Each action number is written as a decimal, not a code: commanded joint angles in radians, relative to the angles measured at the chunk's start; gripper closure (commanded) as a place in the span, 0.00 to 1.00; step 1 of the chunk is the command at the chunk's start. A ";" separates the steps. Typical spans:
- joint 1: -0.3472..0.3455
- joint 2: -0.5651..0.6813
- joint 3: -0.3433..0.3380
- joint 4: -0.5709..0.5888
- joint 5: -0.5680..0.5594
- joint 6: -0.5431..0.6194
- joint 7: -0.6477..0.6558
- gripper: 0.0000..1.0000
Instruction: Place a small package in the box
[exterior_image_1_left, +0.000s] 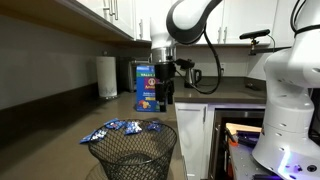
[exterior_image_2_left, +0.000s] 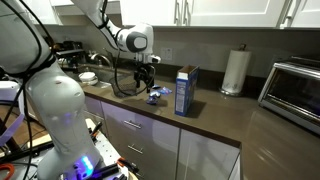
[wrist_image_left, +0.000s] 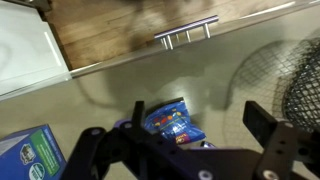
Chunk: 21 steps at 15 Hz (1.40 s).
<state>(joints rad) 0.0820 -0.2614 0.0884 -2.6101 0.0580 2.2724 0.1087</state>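
Nothing is legible. The blue carton (exterior_image_1_left: 145, 90) carries white lettering too small to read. The snack packet (wrist_image_left: 172, 120) has blurred print.

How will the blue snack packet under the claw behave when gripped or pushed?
Likely floppy: the packet looks like a thin flat pouch, so it may crumple in the open claw. Probably light and slippery: it looks glossy and lies flat on the smooth counter, so a push should slide it, not tip it.

Counter (exterior_image_2_left: 232, 122) carries box (exterior_image_2_left: 186, 90), small packages (exterior_image_1_left: 122, 126), mesh basket (exterior_image_1_left: 133, 155), towel roll (exterior_image_2_left: 235, 70)
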 joint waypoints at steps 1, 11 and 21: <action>-0.024 0.140 0.024 0.115 -0.149 -0.008 0.028 0.00; -0.012 0.378 -0.020 0.282 -0.205 0.029 -0.040 0.00; -0.037 0.509 -0.027 0.407 -0.037 -0.036 -0.172 0.00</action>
<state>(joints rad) 0.0658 0.2120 0.0539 -2.2602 -0.0379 2.2824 -0.0087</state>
